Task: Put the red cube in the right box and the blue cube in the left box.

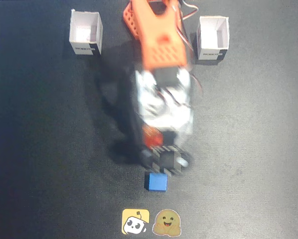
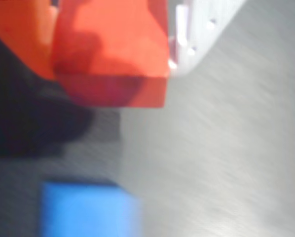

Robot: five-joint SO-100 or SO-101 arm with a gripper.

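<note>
Red matte cube (image 2: 110, 54) is sitting clamped in the pincer (image 1: 161, 149), jaws closed narrow on it, above the dark bench (image 1: 248, 149). Small blue matte cube (image 1: 155, 181) is lying on the bench just below the pincer, apparently untouched.
</note>
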